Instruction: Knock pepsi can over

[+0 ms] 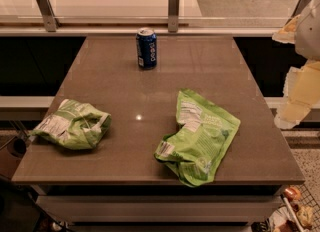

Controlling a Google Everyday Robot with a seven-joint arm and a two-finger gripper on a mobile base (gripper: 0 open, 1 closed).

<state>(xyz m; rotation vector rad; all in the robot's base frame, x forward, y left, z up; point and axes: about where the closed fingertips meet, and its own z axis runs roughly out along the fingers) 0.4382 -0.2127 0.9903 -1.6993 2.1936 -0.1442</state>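
Note:
The pepsi can [146, 48] is dark blue with a silver top and white markings. It stands upright at the far middle of the brown table [150, 96]. My gripper [296, 93] shows as pale cream parts at the right edge of the view, beyond the table's right side. It is well to the right of the can and nearer to me, and it touches nothing.
Two crumpled green bags lie on the near half of the table, one at the left [72, 124] and one right of centre [199, 137]. A glass rail with metal posts [173, 8] runs behind the table's far edge, close behind the can.

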